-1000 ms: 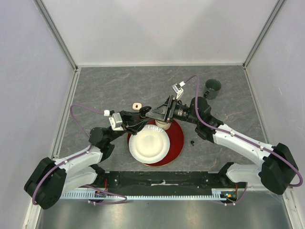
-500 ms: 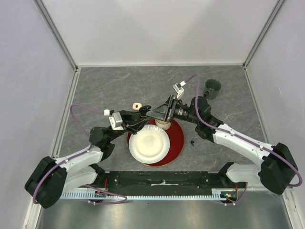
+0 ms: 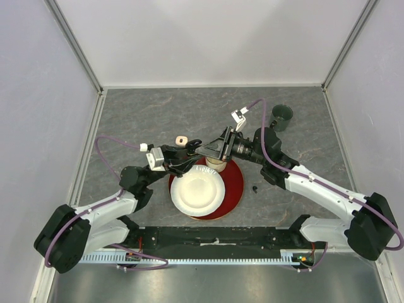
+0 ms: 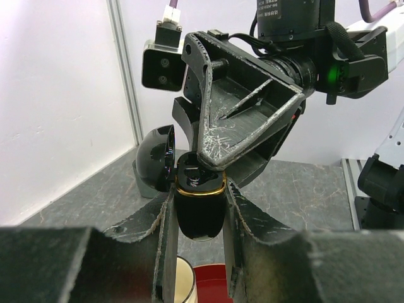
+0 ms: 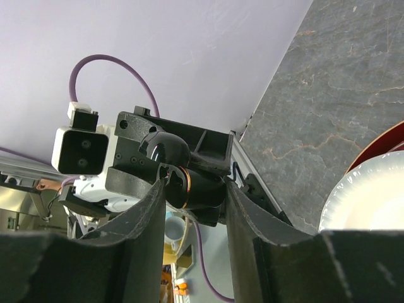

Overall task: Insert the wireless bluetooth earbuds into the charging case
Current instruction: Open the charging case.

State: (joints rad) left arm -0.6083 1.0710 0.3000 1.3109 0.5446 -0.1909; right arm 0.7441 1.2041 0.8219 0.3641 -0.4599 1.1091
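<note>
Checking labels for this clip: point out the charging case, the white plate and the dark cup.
charging case [image 4: 200,211], left wrist view, black body below gold rim.
white plate [image 3: 197,191], top external view, bare middle.
dark cup [image 3: 281,114], top external view, open top.

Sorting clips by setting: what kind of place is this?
Probably a lab robot test cell: white panel walls on metal frame posts enclose a grey table, with left arm and right arm bolted at its near edge.
</note>
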